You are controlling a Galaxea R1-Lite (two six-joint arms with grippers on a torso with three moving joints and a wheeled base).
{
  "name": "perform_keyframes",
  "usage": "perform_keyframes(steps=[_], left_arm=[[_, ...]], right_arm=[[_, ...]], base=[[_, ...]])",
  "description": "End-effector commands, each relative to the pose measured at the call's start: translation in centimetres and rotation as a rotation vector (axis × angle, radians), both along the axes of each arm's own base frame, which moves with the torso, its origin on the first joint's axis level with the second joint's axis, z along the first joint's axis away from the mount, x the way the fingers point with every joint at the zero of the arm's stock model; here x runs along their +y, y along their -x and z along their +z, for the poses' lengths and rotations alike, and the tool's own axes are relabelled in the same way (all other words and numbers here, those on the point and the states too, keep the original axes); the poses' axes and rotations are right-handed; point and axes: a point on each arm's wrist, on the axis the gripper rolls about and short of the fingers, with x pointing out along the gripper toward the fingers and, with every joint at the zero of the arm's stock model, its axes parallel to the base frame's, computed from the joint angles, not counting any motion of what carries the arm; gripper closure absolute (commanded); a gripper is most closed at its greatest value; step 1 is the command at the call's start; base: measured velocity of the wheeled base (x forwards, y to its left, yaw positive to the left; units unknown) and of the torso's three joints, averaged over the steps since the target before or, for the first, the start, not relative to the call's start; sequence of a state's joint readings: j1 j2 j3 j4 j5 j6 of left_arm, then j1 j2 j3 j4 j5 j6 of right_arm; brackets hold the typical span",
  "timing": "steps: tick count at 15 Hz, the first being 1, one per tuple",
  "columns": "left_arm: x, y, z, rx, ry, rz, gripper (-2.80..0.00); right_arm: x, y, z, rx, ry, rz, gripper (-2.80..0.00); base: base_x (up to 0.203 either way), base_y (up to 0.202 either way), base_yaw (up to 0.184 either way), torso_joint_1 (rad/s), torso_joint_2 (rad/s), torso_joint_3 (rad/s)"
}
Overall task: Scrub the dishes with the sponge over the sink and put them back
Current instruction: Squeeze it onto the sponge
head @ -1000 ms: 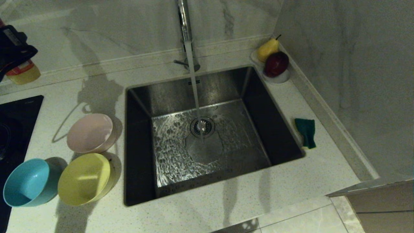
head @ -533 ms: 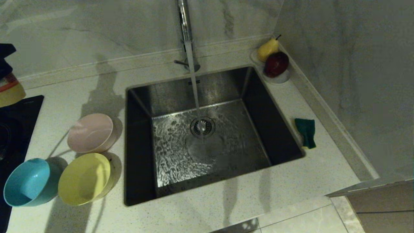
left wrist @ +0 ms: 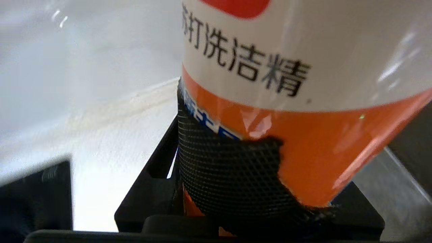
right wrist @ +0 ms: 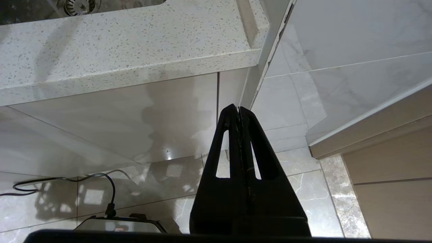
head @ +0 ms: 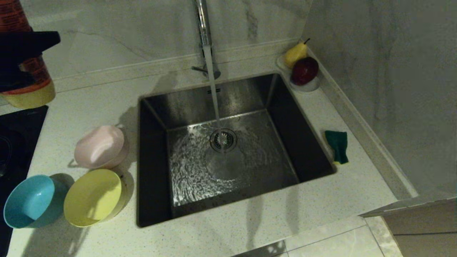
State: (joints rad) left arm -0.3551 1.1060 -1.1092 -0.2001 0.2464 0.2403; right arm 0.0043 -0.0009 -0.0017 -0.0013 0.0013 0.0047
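Note:
Three bowls sit on the counter left of the sink [head: 152, 167]: pale pink [head: 100, 146], yellow [head: 93, 197] and light blue [head: 30, 201]. The green-topped sponge [head: 337, 145] lies on the counter right of the sink. Water runs from the faucet [head: 203, 28] onto the drain. At the far left, above the counter, my left gripper [head: 21, 53] is shut on an orange-and-white detergent bottle [left wrist: 303, 84]. My right gripper [right wrist: 239, 108] is shut on nothing and hangs parked out past the counter's front edge.
A white dish [head: 311, 85] with a pear and a dark red apple stands in the back right corner. A black hob [head: 18, 125] lies at the left edge. Walls close the counter at the back and right.
My left gripper with the bottle went out toward the left edge, then came back in higher; more of the bottle shows now. Bowls and sponge have not moved.

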Motion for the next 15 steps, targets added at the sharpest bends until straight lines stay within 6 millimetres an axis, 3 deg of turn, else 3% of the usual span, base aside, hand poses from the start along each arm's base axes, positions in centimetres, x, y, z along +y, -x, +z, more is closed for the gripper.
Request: perform_keyframes(steps=[1,4,8,12,15], left_arm=[[-1.3,0.0,0.0,-0.009,-0.109,-0.058,0.0],[-2.0,-0.1,0.4,-0.031,-0.193,-0.078,0.0],[-5.1,-1.5,3.5,-0.154,-0.427,-0.1,0.0],[-8.9,-3.3,3.1,-0.168,-0.644,-0.082,0.0],[-12.5,-4.3,2.7,-0.21,-0.657,-0.096,0.0]], right_arm=[[0.0,0.0,0.0,-0.001,0.0,0.001,0.0],[0.0,0.0,0.0,-0.002,0.0,0.001,0.0],[0.0,0.0,0.0,-0.001,0.0,0.001,0.0],[0.0,0.0,0.0,-0.001,0.0,0.001,0.0],[0.0,0.0,0.0,-0.001,0.002,0.001,0.0]], base=[[0.0,0.0,0.0,0.0,0.0,0.0],[0.0,0.0,0.0,0.0,0.0,0.0],[0.0,0.0,0.0,0.0,0.0,0.0],[0.0,0.0,0.0,0.0,0.0,0.0],[0.0,0.0,0.0,0.0,0.0,0.0]])
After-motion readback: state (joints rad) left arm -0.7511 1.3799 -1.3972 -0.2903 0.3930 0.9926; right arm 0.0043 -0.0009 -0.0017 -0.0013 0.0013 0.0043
